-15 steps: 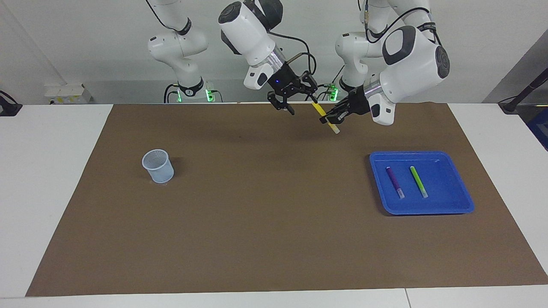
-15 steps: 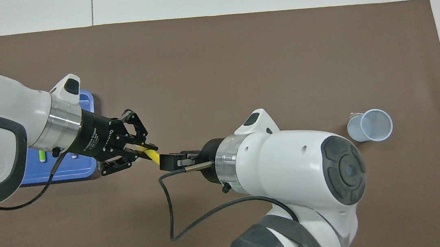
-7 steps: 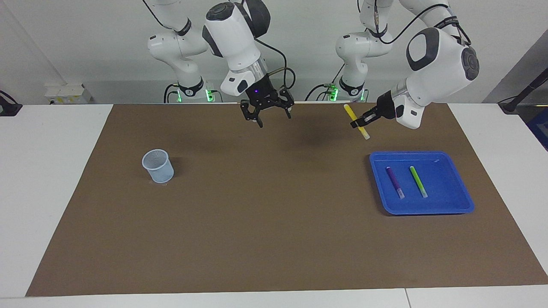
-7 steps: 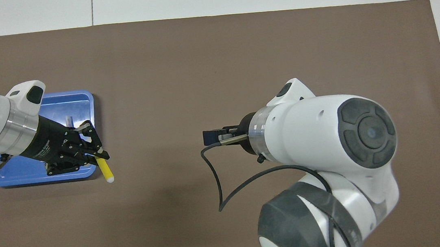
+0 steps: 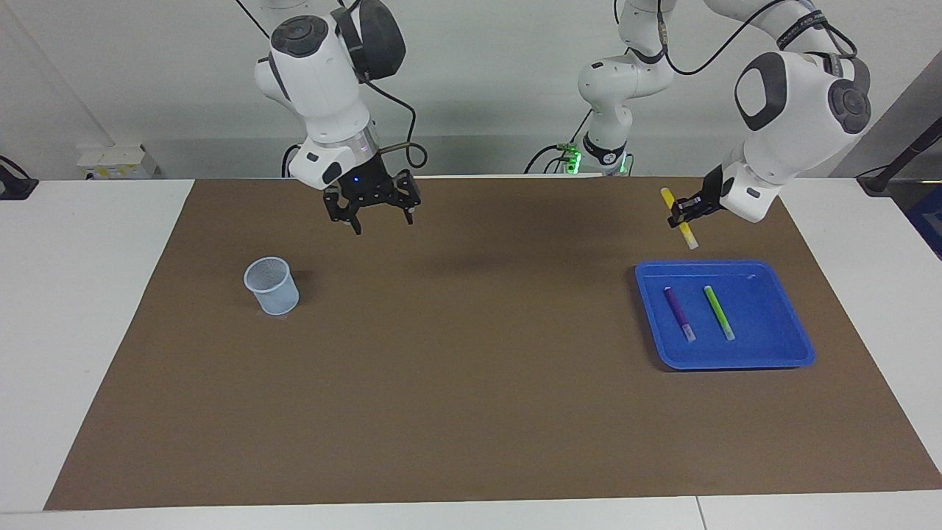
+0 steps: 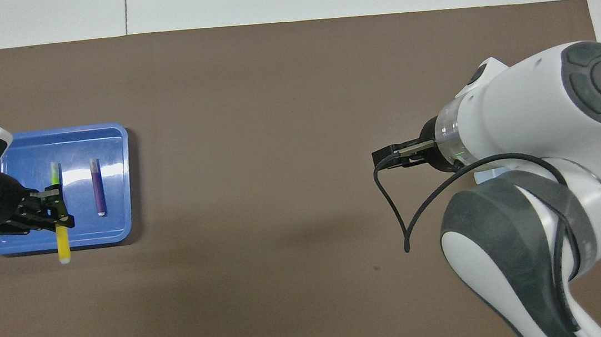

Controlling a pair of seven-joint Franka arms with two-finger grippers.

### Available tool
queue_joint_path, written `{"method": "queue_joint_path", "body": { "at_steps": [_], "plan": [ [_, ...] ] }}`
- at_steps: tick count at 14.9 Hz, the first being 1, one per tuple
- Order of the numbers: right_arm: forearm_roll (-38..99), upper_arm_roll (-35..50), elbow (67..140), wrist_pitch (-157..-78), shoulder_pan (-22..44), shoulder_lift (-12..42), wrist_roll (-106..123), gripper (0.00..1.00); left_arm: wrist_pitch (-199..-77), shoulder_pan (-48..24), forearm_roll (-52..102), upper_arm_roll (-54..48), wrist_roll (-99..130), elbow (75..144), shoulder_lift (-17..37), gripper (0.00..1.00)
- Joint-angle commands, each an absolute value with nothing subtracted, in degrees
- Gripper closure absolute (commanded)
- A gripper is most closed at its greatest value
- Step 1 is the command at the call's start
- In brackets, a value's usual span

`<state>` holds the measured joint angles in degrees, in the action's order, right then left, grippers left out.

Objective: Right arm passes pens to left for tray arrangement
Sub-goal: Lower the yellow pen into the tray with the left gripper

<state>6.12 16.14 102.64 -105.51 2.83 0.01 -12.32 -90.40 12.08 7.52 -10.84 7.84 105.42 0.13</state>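
Over tray [image 5: 798,352]: slim yellow pen [image 5: 678,217], pale-tipped.

The facing camera sits high across the table, looking toward both arm bases. The overhead camera looks steeply down from above the robots' end, closer in. Both views share the brown mat [image 5: 471,412] and the blue tray [image 5: 795,335] [image 6: 117,235].

Overhead: right arm [image 6: 542,126] covers the cup; its fingers in view. Both arms cut off at pic edge. Green pen [image 6: 56,173] partly covered by yellow pen [image 6: 63,243].
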Motion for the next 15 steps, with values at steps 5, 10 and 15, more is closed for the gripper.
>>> {"method": "queue_joint_path", "body": {
  "at_steps": [5,10,15],
  "plan": [
    [-3.32,16.87,94.32,-91.77,-1.58,2.46,-4.60,0.00,-98.95,19.42,-0.87,-11.34,-8.77,109.69,1.31,1.00],
    [-3.87,16.87,93.51,-90.96,-3.43,2.90,-2.81,0.00,-106.25,21.44,-6.23,-11.34,-12.56,110.30,5.97,1.00],
    [-3.69,15.03,96.60,-94.12,-3.52,1.49,-2.99,0.00,-114.68,22.84,-6.94,-11.08,-12.57,110.30,11.76,1.00]
  ]
}}
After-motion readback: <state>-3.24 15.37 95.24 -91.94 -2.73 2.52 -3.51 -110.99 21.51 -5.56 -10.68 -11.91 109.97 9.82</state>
